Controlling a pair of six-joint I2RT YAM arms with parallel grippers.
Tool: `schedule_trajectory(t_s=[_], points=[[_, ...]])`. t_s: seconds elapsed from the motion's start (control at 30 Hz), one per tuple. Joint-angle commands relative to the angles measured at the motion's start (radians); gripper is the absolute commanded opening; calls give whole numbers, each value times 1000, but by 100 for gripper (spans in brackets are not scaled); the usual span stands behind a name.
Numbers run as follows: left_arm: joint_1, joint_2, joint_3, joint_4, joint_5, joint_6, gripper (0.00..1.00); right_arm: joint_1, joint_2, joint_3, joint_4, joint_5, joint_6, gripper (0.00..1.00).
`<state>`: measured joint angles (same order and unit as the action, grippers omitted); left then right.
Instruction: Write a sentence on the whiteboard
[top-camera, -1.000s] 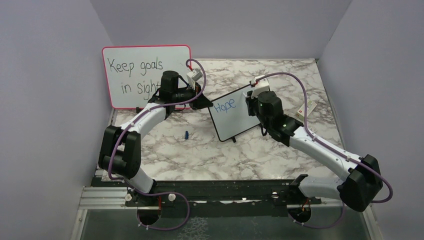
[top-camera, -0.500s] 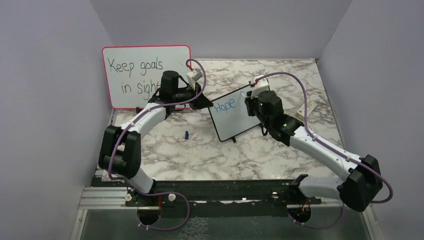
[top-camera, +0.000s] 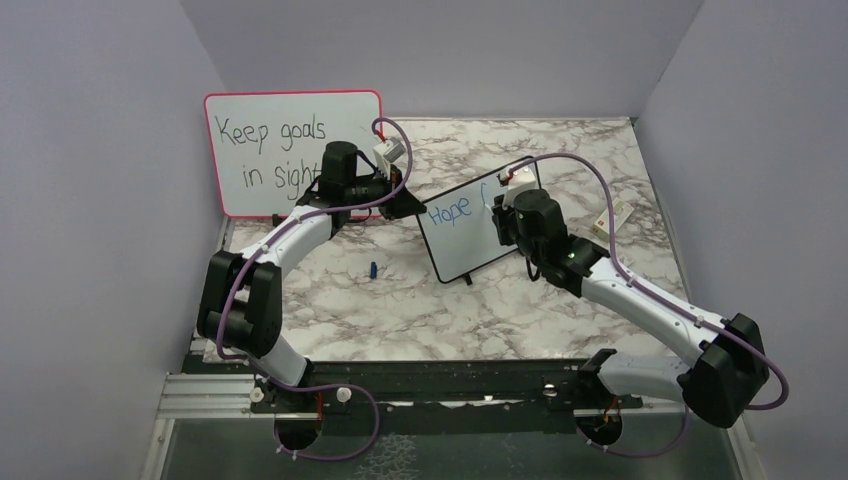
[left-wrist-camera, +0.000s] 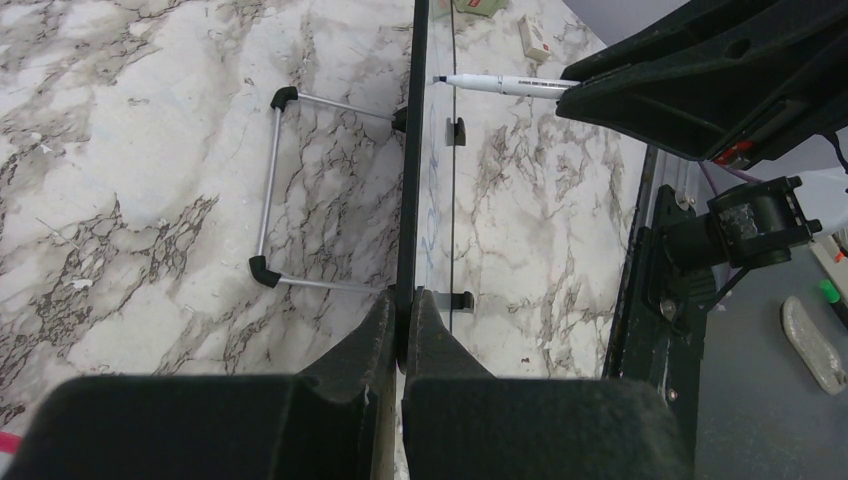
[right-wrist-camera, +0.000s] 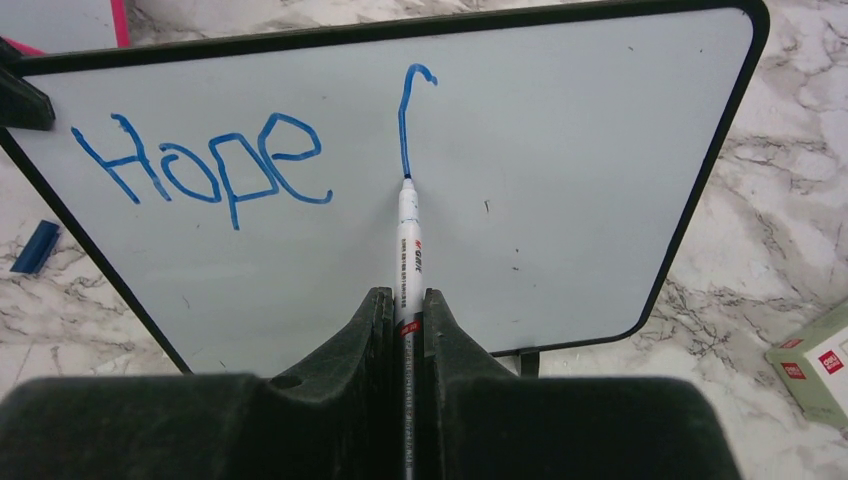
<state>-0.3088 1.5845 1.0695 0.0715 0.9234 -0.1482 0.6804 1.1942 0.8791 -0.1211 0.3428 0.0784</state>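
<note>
The small black-framed whiteboard (top-camera: 462, 235) stands tilted on the marble table. It also shows in the right wrist view (right-wrist-camera: 560, 150) and edge-on in the left wrist view (left-wrist-camera: 410, 180). Blue writing on it (right-wrist-camera: 200, 168) reads "Hope", then one hooked stroke (right-wrist-camera: 405, 115). My right gripper (right-wrist-camera: 405, 305) is shut on a white marker (right-wrist-camera: 408, 240), its tip touching the board at the foot of that stroke. My left gripper (left-wrist-camera: 401, 310) is shut on the board's left edge. In the top view the left gripper (top-camera: 405, 203) and right gripper (top-camera: 498, 208) flank the board.
The larger pink-framed board (top-camera: 290, 150) with black writing stands at the back left. A blue marker cap (top-camera: 371, 270) lies on the table in front of it. A small white box (top-camera: 612, 218) lies at the right, also in the right wrist view (right-wrist-camera: 815, 370).
My right gripper has drawn the marker down the board, leaving a new hooked blue stroke after "Hope". The left arm and the board have not moved.
</note>
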Motion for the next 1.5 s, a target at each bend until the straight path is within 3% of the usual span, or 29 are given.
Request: schedule_trajectory(t_s=[0.0,0.4,0.83,1.47], points=[[-1,14,9,-55,6,38,0,-3,-20,-28,-54,-36,24,1],[-1,14,7,-55,6,36,0,-4,-49,-24,-57,-94,22,1],[-1,15,7,-56,6,36,0,-4,-35,15,22,-17,-7,1],[-1,16,9,-58,9,36,0,-4,15,43,76,-19,-15,1]])
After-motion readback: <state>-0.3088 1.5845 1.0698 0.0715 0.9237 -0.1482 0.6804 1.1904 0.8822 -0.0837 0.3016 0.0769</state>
